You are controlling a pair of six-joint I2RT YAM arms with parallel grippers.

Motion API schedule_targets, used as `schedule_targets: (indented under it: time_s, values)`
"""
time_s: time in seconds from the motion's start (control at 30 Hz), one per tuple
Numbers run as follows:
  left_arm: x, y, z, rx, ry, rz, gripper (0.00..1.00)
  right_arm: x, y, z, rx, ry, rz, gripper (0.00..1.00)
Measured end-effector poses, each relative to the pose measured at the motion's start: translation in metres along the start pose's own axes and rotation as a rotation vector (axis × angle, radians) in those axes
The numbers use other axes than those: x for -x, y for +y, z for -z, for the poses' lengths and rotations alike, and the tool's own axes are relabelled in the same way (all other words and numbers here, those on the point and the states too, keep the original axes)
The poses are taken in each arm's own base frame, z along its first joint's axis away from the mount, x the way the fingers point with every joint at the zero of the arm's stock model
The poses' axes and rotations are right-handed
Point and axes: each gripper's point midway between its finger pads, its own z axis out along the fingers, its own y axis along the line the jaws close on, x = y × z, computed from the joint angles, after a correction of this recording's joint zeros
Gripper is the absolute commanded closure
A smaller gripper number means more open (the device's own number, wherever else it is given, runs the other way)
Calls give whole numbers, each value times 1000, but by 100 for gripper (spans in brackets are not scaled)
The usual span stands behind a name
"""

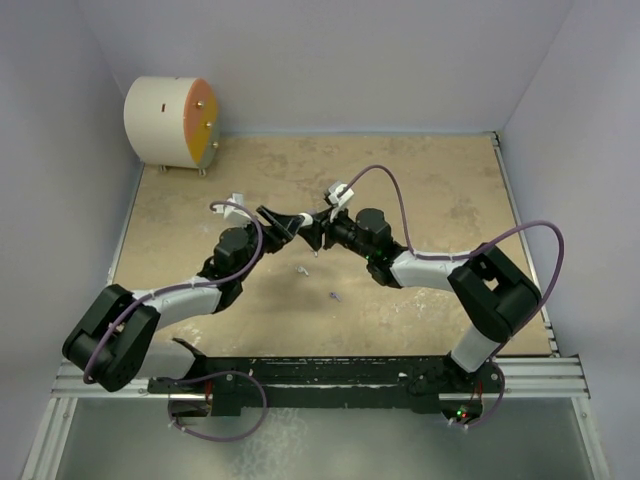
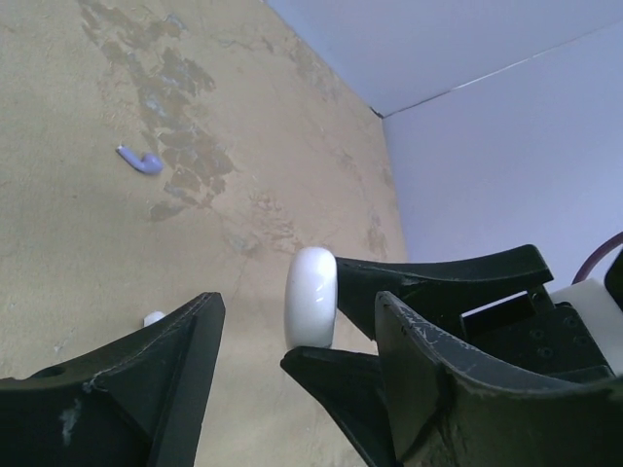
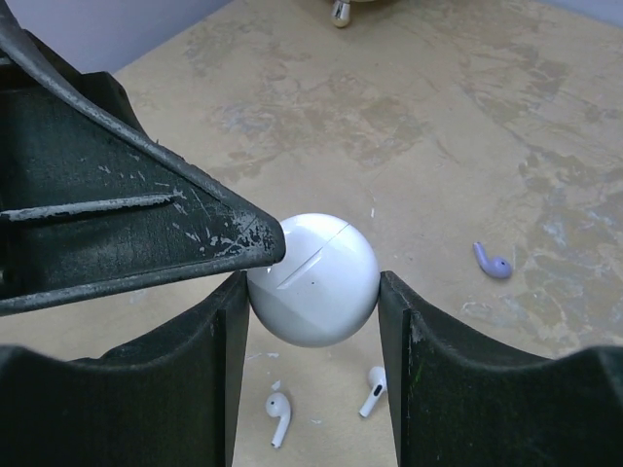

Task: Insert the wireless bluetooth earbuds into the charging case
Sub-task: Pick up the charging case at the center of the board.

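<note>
A round white charging case (image 3: 313,292) hangs above the table, closed, with my right gripper (image 3: 311,288) shut on its two sides. In the left wrist view the case (image 2: 311,297) shows edge-on between the right gripper's black fingers (image 2: 428,282). My left gripper (image 2: 292,384) is open around it; neither of its fingers (image 3: 146,229) touches the case. Below on the table lie two white earbuds (image 3: 279,415) (image 3: 373,390) and a lilac one (image 3: 494,263), also seen as lilac earbud (image 2: 141,159). In the top view both grippers (image 1: 300,222) (image 1: 318,232) meet mid-table.
A white drum with an orange face (image 1: 170,122) stands at the back left corner. Pale walls enclose the tan table (image 1: 450,200) on three sides. A white earbud (image 1: 302,270) and a lilac earbud (image 1: 335,296) lie just in front of the grippers.
</note>
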Motion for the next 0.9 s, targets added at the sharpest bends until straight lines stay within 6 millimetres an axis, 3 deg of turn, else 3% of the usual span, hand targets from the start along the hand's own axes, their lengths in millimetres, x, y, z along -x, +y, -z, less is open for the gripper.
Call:
schedule_targets:
  time_s: [0.47,0.9]
  values:
    - [16,-22,-3,-61,-108,19,49,0,5,0,3,0,-110,100]
    - [9,-18,-7,-55,-102,18,49,-2,9,0,23,10,-141,100]
